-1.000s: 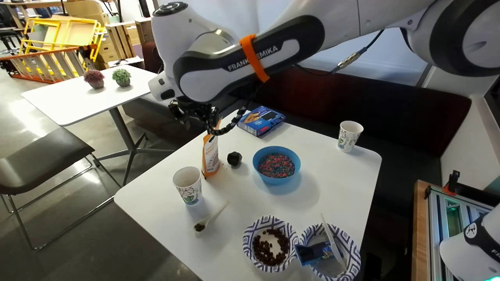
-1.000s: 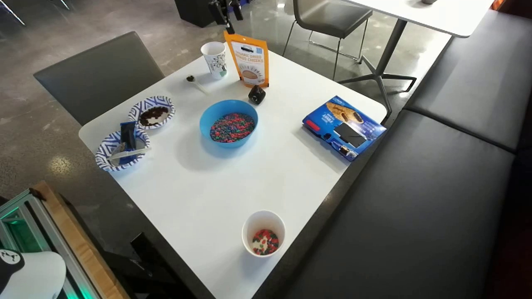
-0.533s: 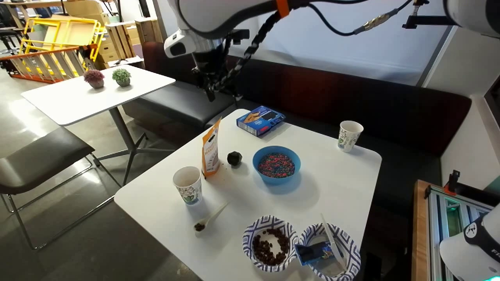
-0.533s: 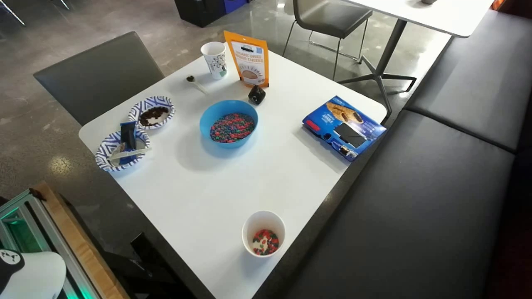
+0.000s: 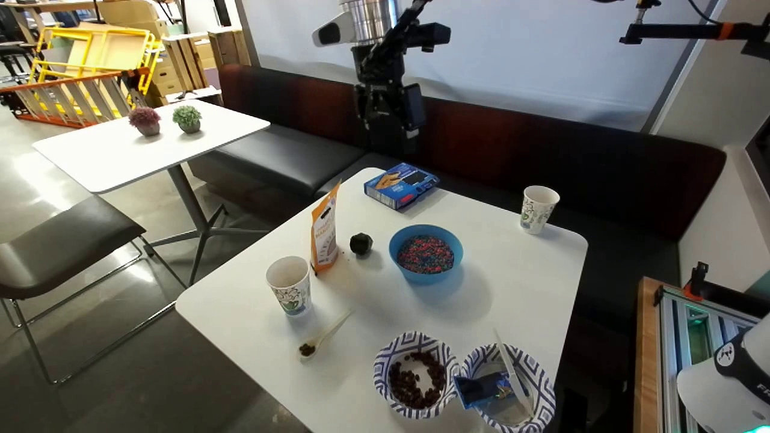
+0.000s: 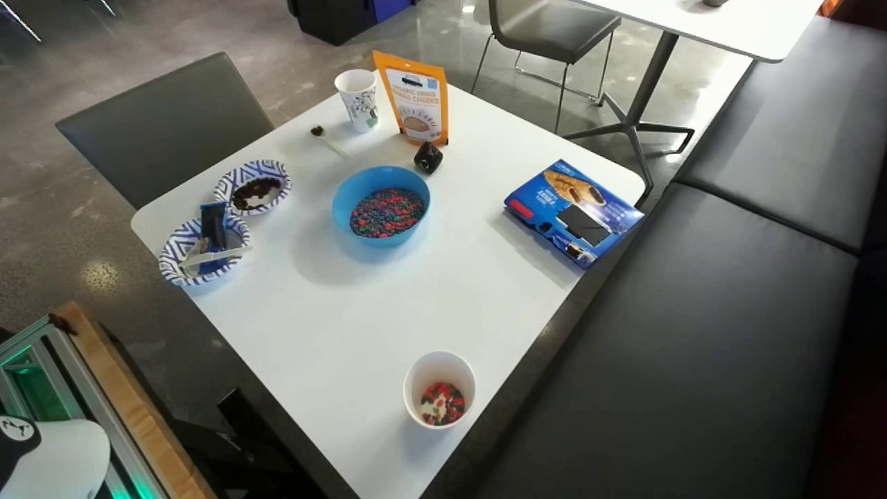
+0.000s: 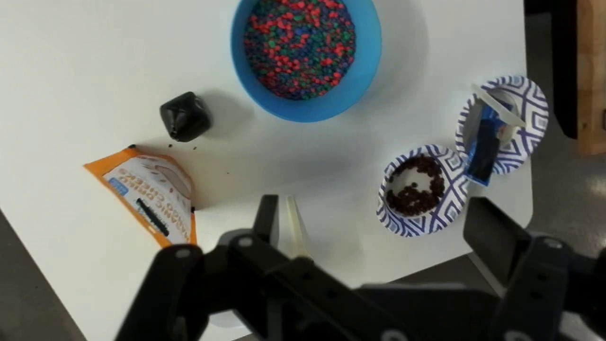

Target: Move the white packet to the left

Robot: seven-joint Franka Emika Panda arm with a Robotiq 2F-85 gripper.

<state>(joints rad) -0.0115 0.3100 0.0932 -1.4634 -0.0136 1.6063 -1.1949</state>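
The fingers (image 7: pixel 494 237) are wide apart and empty, and the white packet (image 6: pixel 419 104) stands on the tabletop (image 6: pixel 388 312), so maybe the move is done with nothing left.

white-fronted orange dried-mango pouch (image 6: pixel 418 102) near an edge of the white surface (image 6: pixel 360 305); plain blue bowl (image 7: pixel 307 112) of red, green and blue bits (image 7: pixel 300 47); blue-and-white geometric paper bowls (image 7: pixel 409 226) by a corner; black tool (image 7: pixel 377 226).

In an exterior view, packet (image 6: pixel 419 104) stood on the counter (image 6: pixel 367 312), cup (image 6: pixel 360 104) just left, box (image 6: pixel 572 211) well right. Bowl (image 6: pixel 364 184) sat in front, pellets (image 6: pixel 388 213) inside; lump (image 6: pixel 428 158) between. Spoon (image 6: pixel 333 145) lay before the cup.
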